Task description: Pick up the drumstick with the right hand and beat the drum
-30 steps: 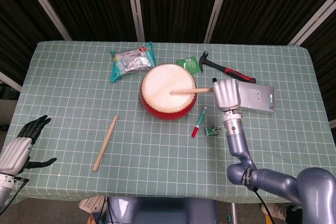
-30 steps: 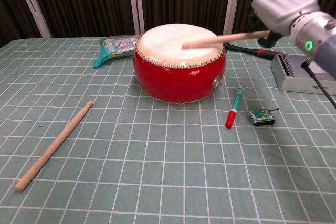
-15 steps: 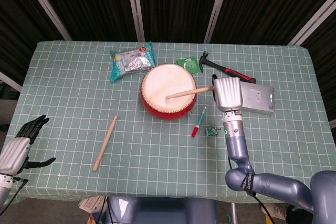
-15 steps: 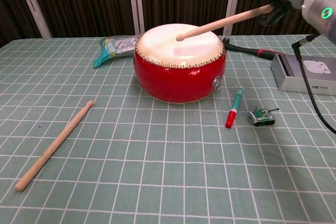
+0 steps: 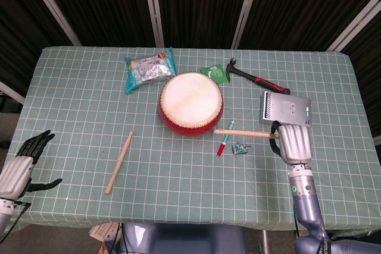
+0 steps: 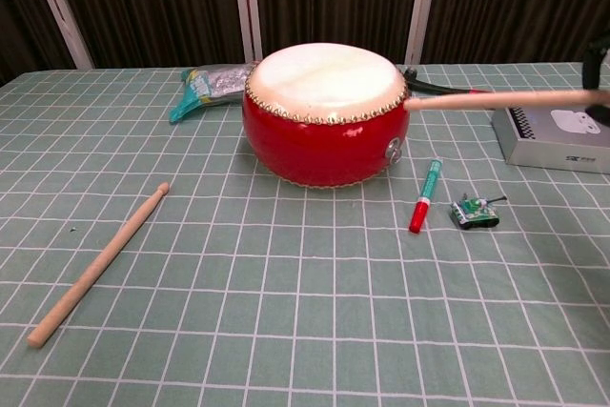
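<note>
The red drum (image 5: 190,103) (image 6: 325,113) with its pale skin stands at the table's middle. My right hand (image 5: 294,143) grips a wooden drumstick (image 5: 245,134) (image 6: 500,98) by its butt. The stick lies level, pointing left, its tip just off the drum's right side and above the marker. In the chest view only the stick and a dark sliver of the hand at the right edge show. A second drumstick (image 5: 119,162) (image 6: 97,264) lies on the cloth at the front left. My left hand (image 5: 21,168) hangs open off the table's left front corner.
A red and green marker (image 5: 224,139) (image 6: 424,196) and a small green toy (image 5: 240,147) (image 6: 474,211) lie right of the drum. A grey box (image 5: 286,110) (image 6: 553,139), a hammer (image 5: 256,78), a green packet (image 5: 214,73) and a foil snack bag (image 5: 149,69) sit further back.
My right hand has pulled back towards the front right, carrying the drumstick off the drumhead. The stick's tip now sits beside the drum, not over it. The left hand is unchanged.
</note>
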Robot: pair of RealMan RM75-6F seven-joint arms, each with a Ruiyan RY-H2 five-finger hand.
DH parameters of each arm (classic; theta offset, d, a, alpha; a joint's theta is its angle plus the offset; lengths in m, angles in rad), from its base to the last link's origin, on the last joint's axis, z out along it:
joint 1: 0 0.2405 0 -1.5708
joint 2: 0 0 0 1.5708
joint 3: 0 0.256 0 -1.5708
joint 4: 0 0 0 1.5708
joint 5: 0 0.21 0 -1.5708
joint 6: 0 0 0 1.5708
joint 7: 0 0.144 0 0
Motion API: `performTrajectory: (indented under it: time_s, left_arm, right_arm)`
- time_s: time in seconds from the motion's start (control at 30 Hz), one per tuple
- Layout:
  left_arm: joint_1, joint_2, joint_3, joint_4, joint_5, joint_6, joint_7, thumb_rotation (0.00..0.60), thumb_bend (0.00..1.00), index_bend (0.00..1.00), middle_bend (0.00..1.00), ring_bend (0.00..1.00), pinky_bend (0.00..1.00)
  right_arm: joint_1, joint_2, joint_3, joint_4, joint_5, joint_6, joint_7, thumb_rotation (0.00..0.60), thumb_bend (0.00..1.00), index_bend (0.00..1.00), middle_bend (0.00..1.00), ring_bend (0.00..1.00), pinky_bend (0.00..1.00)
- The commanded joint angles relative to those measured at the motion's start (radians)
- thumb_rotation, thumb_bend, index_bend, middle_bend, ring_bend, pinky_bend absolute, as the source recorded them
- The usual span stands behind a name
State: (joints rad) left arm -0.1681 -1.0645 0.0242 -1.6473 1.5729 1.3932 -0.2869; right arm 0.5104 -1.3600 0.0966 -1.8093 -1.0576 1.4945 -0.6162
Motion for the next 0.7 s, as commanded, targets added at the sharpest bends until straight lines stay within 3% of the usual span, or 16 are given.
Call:
performTrajectory:
  time_s: [0.03, 0.2, 0.4, 0.7]
  left_arm:
    - [0.003, -0.005, 0.0, 0.006, 0.008, 0.01, 0.008, 0.6, 0.0, 0.0, 0.0, 0.0, 0.05]
    - [0.008, -0.012, 0.002, 0.013, 0.015, 0.02, 0.015, 0.6, 0.0, 0.0, 0.0, 0.0, 0.05]
    - [0.014, -0.017, 0.005, 0.024, 0.029, 0.037, 0.024, 0.6, 0.0, 0.0, 0.0, 0.0, 0.05]
    - [0.021, -0.024, 0.006, 0.038, 0.034, 0.05, 0.024, 0.6, 0.0, 0.0, 0.0, 0.0, 0.05]
  right_arm:
    - [-0.046, -0.007, -0.048, 0.011, -0.035, 0.022, 0.014, 0.6, 0.56, 1.0, 1.0, 1.0, 0.98]
    - [-0.088, -0.062, -0.089, 0.063, -0.059, 0.025, 0.004, 0.6, 0.56, 1.0, 1.0, 1.0, 0.98]
    - [-0.116, -0.138, -0.1, 0.128, -0.043, 0.01, -0.051, 0.6, 0.56, 0.98, 1.0, 1.0, 0.98]
    - [-0.132, -0.188, -0.089, 0.161, 0.016, -0.029, -0.145, 0.6, 0.56, 0.74, 1.0, 1.0, 0.98]
